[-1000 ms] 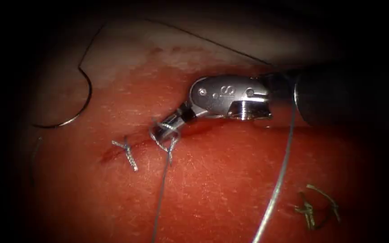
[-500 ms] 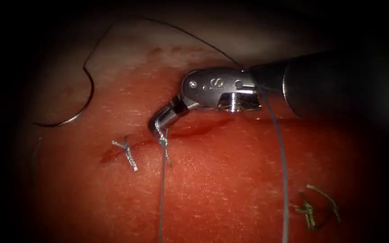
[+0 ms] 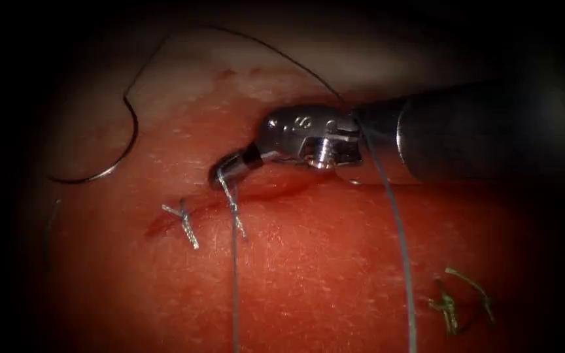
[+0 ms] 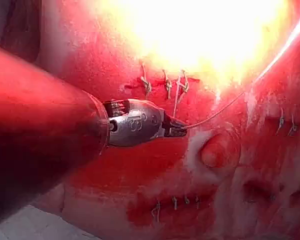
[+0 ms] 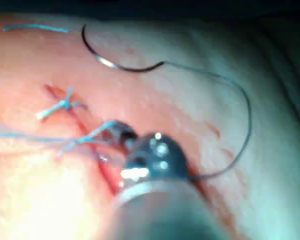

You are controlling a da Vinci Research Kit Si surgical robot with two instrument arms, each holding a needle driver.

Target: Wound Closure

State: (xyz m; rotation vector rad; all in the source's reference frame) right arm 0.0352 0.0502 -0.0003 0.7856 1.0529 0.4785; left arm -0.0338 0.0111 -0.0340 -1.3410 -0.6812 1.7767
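Observation:
The right tool [image 3: 220, 178] reaches in from the right, its jaws shut on the thread [image 3: 234, 281] just above a fresh knot [image 3: 235, 210] on the cut [image 3: 276, 191]. From the knot the thread runs straight down out of view. A second strand [image 3: 397, 248] hangs past the right tool's shaft. The curved needle [image 3: 109, 168] lies free on the tissue [image 3: 308, 274] left of the cut, held by neither tool and not in the tissue. In the left wrist view the left tool [image 4: 182, 130] is shut on a taut thread [image 4: 215, 112]. The right tool [image 5: 115, 131] and the needle [image 5: 120, 65] also show in the right wrist view.
A finished stitch [image 3: 184, 221] with short tails sits on the cut left of the knot. Cut ends of thread [image 3: 456, 301] lie on the tissue at the lower right. Dark thread [image 3: 263, 49] trails from the needle in an arc across the pale far tissue.
The right tool has moved up and left with the thread in its jaws. The open loop around its jaws has drawn down into a tight knot. The hanging strand's lower end swung right.

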